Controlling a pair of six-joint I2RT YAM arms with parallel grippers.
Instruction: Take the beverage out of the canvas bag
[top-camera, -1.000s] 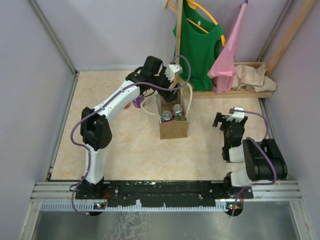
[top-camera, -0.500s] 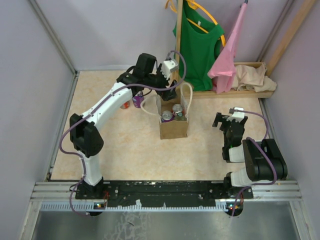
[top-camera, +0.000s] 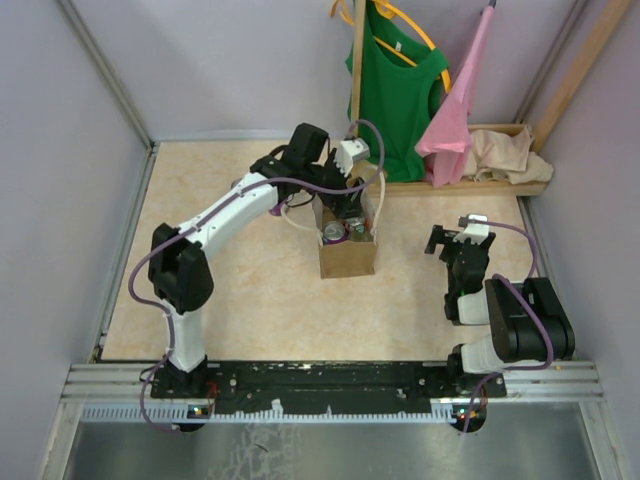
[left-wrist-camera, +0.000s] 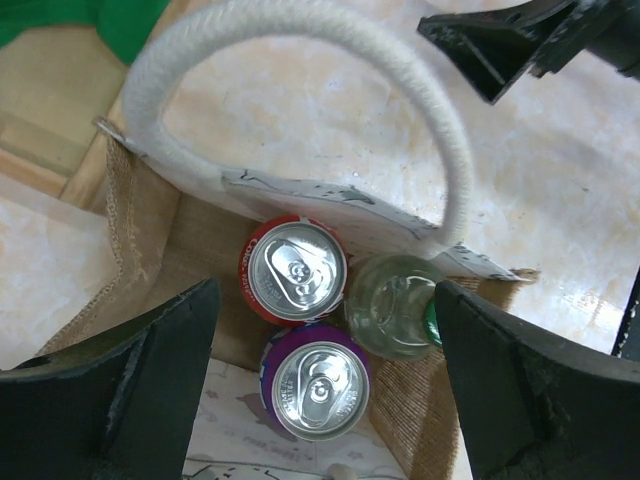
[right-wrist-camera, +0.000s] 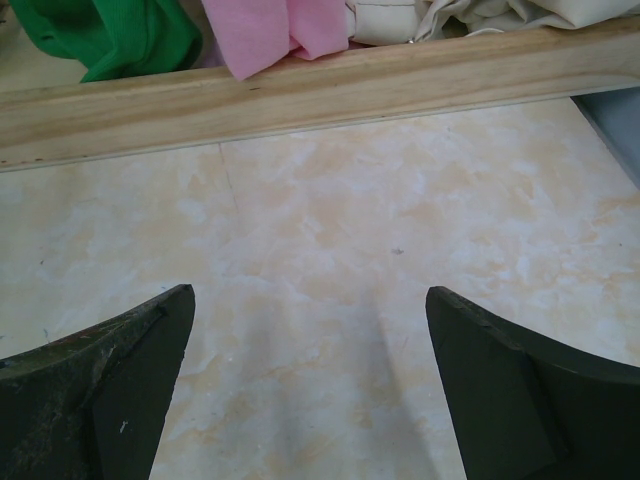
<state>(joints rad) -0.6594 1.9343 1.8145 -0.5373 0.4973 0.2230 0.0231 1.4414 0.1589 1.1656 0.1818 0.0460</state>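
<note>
The canvas bag (top-camera: 348, 257) stands upright mid-table, tan-brown with white looped handles (left-wrist-camera: 300, 25). Inside it, the left wrist view shows a red can (left-wrist-camera: 296, 270), a purple can (left-wrist-camera: 318, 382) and a clear bottle with a green label (left-wrist-camera: 392, 305), all upright. The purple can top also shows in the top view (top-camera: 334, 232). My left gripper (top-camera: 349, 205) hangs open just above the bag's mouth, its fingers (left-wrist-camera: 150, 370) spread either side of the drinks and touching none of them. My right gripper (top-camera: 456, 243) is open and empty over bare table, right of the bag.
A wooden rack (top-camera: 470, 185) at the back holds a green shirt (top-camera: 397, 90), a pink garment (top-camera: 455, 110) and a beige cloth heap (top-camera: 505, 155). A small purple object (top-camera: 279, 207) peeks out behind the left arm. Grey walls enclose the table on three sides.
My left arm pulled back to the left, then swung right; its gripper now sits over the bag's opening. The right arm and the bag have not moved.
</note>
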